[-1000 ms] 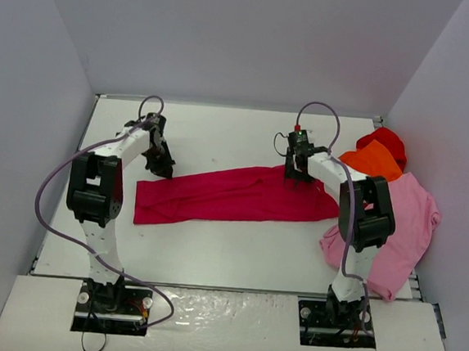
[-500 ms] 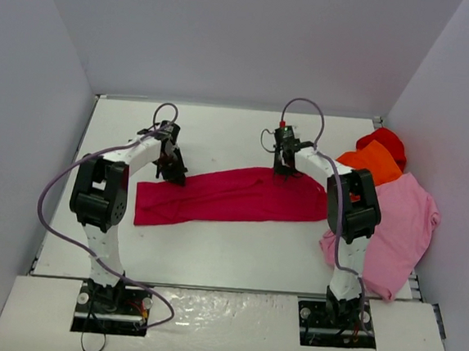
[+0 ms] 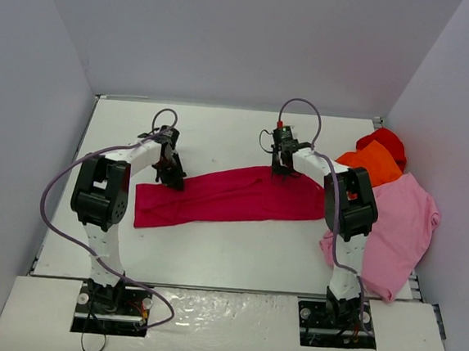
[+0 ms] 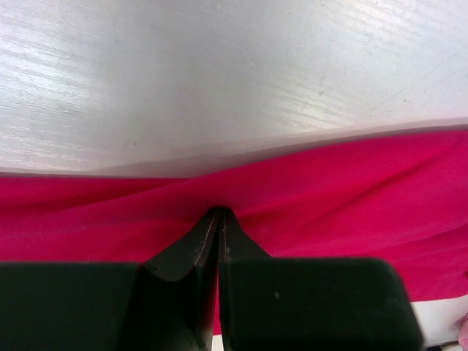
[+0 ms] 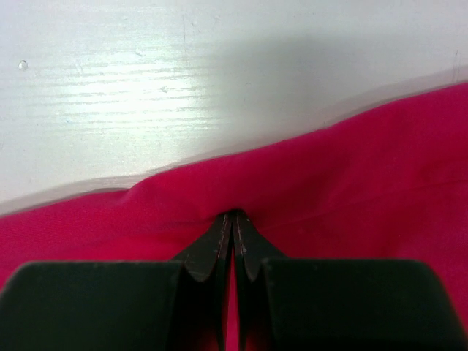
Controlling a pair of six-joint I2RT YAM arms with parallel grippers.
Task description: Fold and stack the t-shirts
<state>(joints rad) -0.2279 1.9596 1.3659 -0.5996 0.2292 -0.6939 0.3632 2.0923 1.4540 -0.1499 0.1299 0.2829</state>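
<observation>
A t-shirt (image 3: 233,196) lies stretched across mid-frame on the table (image 3: 212,247). The left gripper (image 3: 173,178) sits at its upper-left edge, the right gripper (image 3: 280,171) at its upper edge right of centre. A heap of shirts (image 3: 395,222) lies at far right.

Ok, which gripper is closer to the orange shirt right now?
Right. The right gripper is shut on the far edge of the crimson shirt, with the orange shirt to its right; the left gripper grips the same edge, farther left.
</observation>
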